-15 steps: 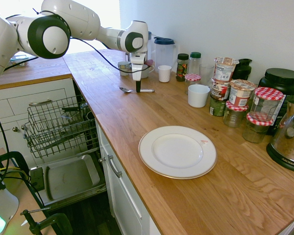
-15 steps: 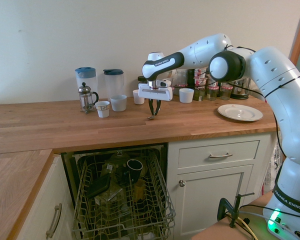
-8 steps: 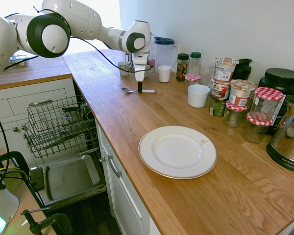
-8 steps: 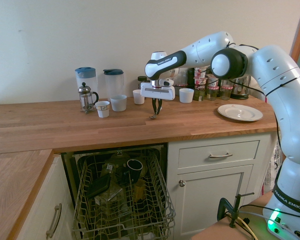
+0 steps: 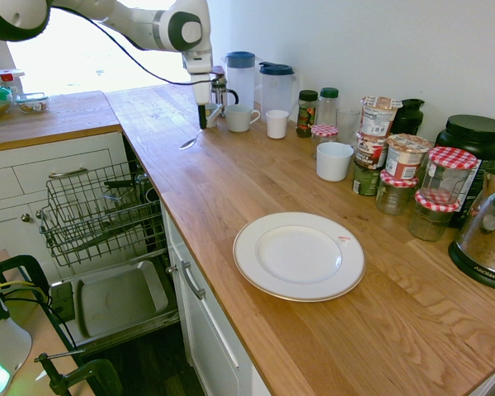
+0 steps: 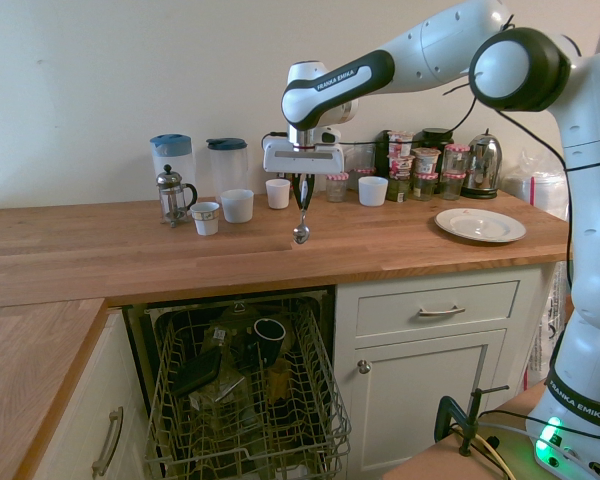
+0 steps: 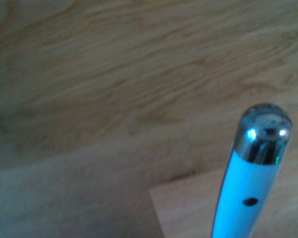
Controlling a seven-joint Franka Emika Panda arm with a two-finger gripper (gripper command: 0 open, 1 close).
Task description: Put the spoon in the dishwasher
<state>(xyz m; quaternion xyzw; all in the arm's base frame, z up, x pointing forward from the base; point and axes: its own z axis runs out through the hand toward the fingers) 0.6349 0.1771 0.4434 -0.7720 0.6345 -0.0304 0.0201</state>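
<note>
One gripper (image 6: 302, 192) hangs above the wooden counter (image 6: 130, 255) with its two fingers closed on the handle of the spoon (image 6: 301, 226). The spoon slants down from the fingers toward the counter's front, bowl lowest, clear of the wood beneath it. In the first exterior view the same spoon (image 5: 191, 139) slants down and away from the gripper (image 5: 203, 116), its bowl in the air over the counter's front part. The wrist view shows the spoon (image 7: 253, 168) rising from the bottom edge, its rounded shiny end over blurred wood grain.

Below and slightly to one side of the gripper, the dishwasher (image 6: 242, 390) stands open under the counter, its wire rack (image 6: 250, 425) pulled out and holding a dark cup (image 6: 269, 334) and other dishes. The first exterior view shows the rack (image 5: 99, 213) and the lowered steel door panel (image 5: 120, 297).

Behind the gripper, near the wall, stand a coffee press (image 6: 171, 196), two jugs (image 6: 227, 165) and several white cups (image 6: 238, 205). Well off to the arm's base side lies a white plate (image 6: 480, 225), with a row of jars (image 5: 396, 165) behind it.
</note>
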